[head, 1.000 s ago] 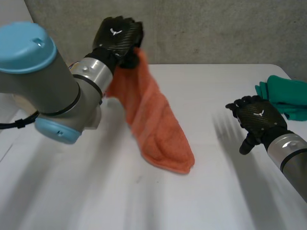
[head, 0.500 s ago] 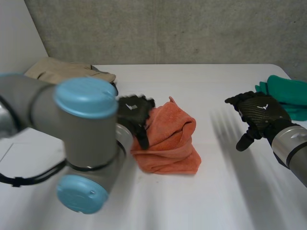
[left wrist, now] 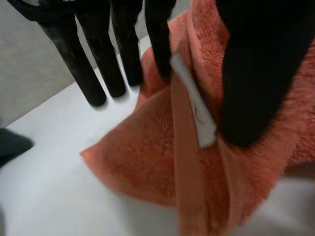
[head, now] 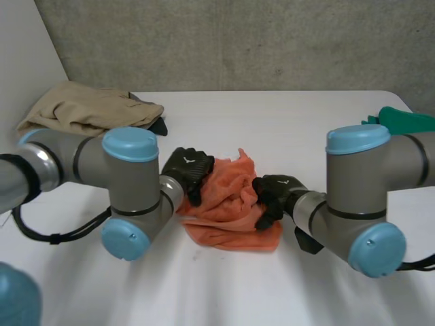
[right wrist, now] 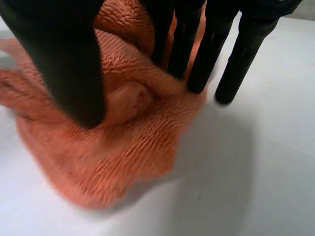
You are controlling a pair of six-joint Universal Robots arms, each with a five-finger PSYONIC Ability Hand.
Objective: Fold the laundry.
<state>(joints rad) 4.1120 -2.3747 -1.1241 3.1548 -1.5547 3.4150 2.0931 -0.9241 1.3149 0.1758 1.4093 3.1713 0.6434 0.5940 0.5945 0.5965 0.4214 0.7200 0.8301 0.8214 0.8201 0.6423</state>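
The left robot hand (head: 189,168) pinches a fold of the crumpled orange towel (head: 228,204) on the counter (head: 272,122). The right robot hand (head: 275,190) presses its other side, fingers straight.

The white table (head: 285,129) carries a crumpled orange towel (head: 231,204) at its middle, a beige garment (head: 88,109) at the far left corner (loosely heaped), and a green cloth (head: 404,119) at the right edge.

Black right hand (right wrist: 64,59) set on a crumpled orange towel (right wrist: 113,147).
Thumb and some straight fingers touch the towel; the outer fingertips reach the white table (right wrist: 246,187) just beside it.
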